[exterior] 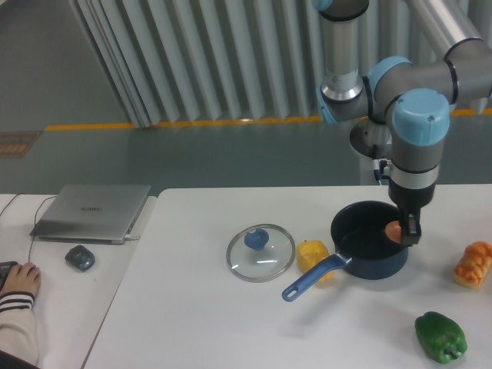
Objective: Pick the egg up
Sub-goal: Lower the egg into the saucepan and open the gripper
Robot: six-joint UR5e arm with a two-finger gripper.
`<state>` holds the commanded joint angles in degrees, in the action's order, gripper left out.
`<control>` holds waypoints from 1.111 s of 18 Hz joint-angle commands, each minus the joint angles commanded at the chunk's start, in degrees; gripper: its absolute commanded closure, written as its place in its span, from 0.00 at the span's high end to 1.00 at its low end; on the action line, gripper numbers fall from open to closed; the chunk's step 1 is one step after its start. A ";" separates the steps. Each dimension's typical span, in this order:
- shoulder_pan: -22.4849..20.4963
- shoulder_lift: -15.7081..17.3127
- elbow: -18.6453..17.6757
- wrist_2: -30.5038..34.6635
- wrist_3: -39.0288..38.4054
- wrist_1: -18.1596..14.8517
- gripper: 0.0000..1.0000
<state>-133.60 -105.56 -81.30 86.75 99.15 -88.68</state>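
A white table (pixel 231 323) stands before a ribbed grey wall. The gripper (pixel 406 227) hangs over the blue pot (pixel 369 250), its fingers clenched around the egg (pixel 393 230) just above the pot's rim, apparently to lift it clear.

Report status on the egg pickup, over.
Pincer shut on egg, over the blue pot. Whether egg is clear of the pot rim: cannot tell. Nothing in the way.
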 joint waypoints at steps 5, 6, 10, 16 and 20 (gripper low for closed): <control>0.88 0.18 -0.35 0.17 -1.32 -0.35 0.24; 0.88 0.44 -0.35 0.17 -1.32 -0.53 0.24; 0.88 0.70 -0.70 0.17 -1.76 -0.53 0.24; 0.88 1.05 -1.06 0.35 -2.03 -0.44 0.24; 0.62 1.49 -1.23 0.26 -2.03 -0.53 0.24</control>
<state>-132.98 -104.07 -82.53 87.01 97.12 -89.21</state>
